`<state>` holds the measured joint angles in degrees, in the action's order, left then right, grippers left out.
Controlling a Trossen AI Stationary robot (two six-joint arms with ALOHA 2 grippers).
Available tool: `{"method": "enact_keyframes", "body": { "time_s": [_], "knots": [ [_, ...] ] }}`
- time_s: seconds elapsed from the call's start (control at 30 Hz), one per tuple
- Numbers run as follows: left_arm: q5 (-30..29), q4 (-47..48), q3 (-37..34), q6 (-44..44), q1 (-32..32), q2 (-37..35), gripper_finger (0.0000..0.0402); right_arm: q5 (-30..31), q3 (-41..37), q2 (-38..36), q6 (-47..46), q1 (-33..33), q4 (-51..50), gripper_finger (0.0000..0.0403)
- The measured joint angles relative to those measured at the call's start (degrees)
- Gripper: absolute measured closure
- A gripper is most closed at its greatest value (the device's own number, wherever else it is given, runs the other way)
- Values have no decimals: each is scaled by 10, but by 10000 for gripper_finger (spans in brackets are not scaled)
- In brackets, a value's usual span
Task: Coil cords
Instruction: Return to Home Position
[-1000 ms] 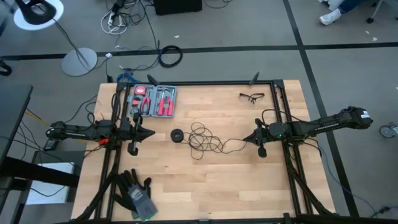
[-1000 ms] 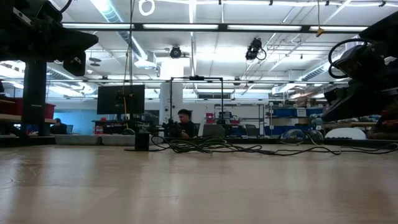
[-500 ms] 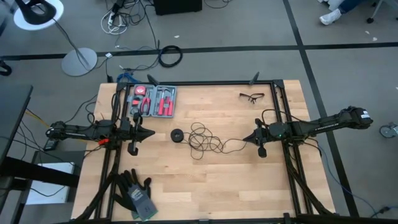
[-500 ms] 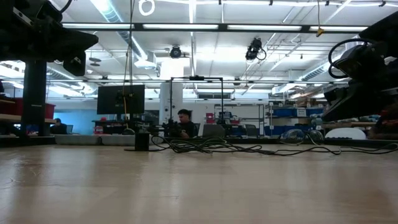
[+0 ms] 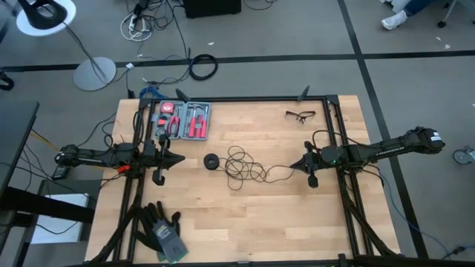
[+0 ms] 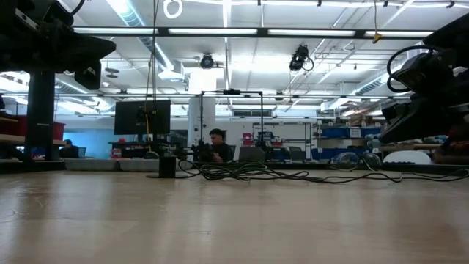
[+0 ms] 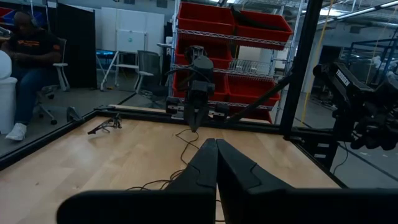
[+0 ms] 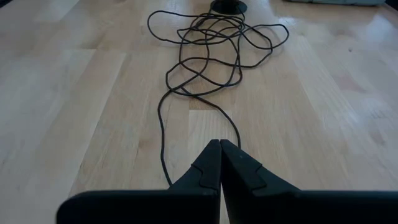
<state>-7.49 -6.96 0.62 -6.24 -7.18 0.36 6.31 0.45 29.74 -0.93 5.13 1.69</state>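
Note:
The thin black cord (image 5: pixel 243 166) lies in a loose tangle on the middle of the wooden table. It ends at the round black puck (image 5: pixel 211 161), which lies flat just left of the tangle. The tangle (image 8: pixel 211 50) and the puck (image 8: pixel 228 6) also show in the right wrist view. My left gripper (image 5: pixel 180 159) is shut and empty, left of the puck and pointing toward it. My right gripper (image 5: pixel 292 165) is shut and empty, right of the tangle. Two strands of the cord (image 8: pixel 163 143) run on the table toward and under its fingertips (image 8: pixel 220 148).
An open case of red-handled tools (image 5: pixel 185 121) lies at the far left. Safety glasses (image 5: pixel 300 115) lie at the far right. Dark gloves (image 5: pixel 162 231) lie at the near left corner. Black frame rails (image 5: pixel 335 133) run along the table's sides. A person (image 7: pixel 28 56) sits beyond the table.

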Motion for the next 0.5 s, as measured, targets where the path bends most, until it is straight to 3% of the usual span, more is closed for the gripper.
{"method": "enact_keyframes", "body": {
  "time_s": [0.5],
  "knots": [
    [0, 0, 0, 0, 0, 0, 394, 0, 0, 0, 0, 0, 0, 398]
  ]
}}
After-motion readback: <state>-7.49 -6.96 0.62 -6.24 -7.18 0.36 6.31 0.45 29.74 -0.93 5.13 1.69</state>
